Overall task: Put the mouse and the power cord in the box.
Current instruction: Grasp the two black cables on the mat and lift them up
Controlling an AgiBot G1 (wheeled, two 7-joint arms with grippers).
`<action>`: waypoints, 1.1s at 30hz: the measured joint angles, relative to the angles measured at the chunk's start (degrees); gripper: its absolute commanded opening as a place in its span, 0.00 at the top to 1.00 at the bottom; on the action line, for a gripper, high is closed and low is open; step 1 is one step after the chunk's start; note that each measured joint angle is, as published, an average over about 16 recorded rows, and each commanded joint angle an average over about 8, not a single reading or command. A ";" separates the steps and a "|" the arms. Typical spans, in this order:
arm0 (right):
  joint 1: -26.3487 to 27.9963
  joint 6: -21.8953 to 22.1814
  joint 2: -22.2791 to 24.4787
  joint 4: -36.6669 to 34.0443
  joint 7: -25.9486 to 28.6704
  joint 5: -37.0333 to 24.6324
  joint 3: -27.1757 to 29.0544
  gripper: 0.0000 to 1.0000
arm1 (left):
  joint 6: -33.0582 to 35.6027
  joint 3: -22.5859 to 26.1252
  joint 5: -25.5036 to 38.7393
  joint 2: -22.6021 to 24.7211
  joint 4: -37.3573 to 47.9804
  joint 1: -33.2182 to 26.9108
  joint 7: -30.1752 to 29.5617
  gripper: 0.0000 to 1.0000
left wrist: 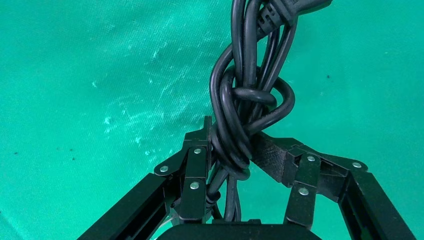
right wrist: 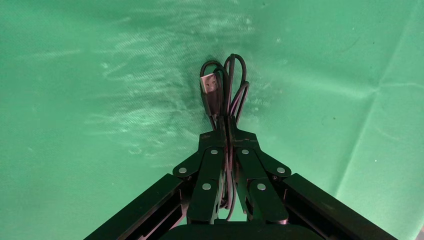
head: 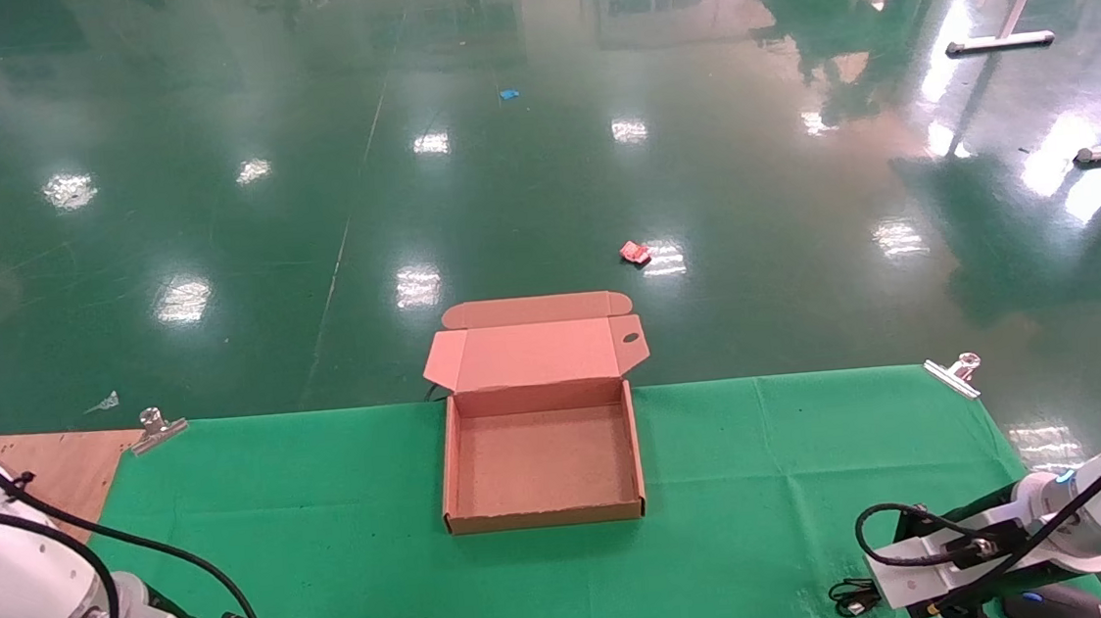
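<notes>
Both arms are sitting low at the near corners of the green cloth (head: 332,523), each already holding something. The left gripper (left wrist: 235,150) is clamping the knotted middle of the power cord (left wrist: 245,115), whose thick loops and a chunky plug run out past the fingers over the cloth. The right gripper (right wrist: 227,137) is pinching the thin bundled cable (right wrist: 222,90) of the mouse (head: 1060,603), its flat plug sticking out just beyond the fingertips; the mouse itself is lying on the cloth at the near right edge, beside that arm.

The box (head: 547,517) is standing open and empty in the middle of the cloth, lid folded back, well apart from both arms.

To my eye the grasping is done and the carrying is next: each arm needs to lift its bundle clear, swing inward over the box walls and let go inside, minding the dangling mouse and plugs.
</notes>
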 measured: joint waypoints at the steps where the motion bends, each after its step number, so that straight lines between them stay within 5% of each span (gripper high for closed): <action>1: 0.18 -0.50 0.06 -0.01 -0.05 0.07 0.05 1.00 | 0.26 0.00 0.00 -0.06 0.00 -0.30 -0.05 1.00; 23: 13.09 -19.98 2.27 1.63 -1.19 4.66 3.20 1.00 | 7.06 0.50 0.74 2.72 -0.60 -16.03 -7.33 1.00; 33: 21.90 -23.23 -2.23 3.33 2.00 7.82 5.37 1.00 | 8.60 -1.48 -2.21 6.90 -3.02 -25.04 -13.43 1.00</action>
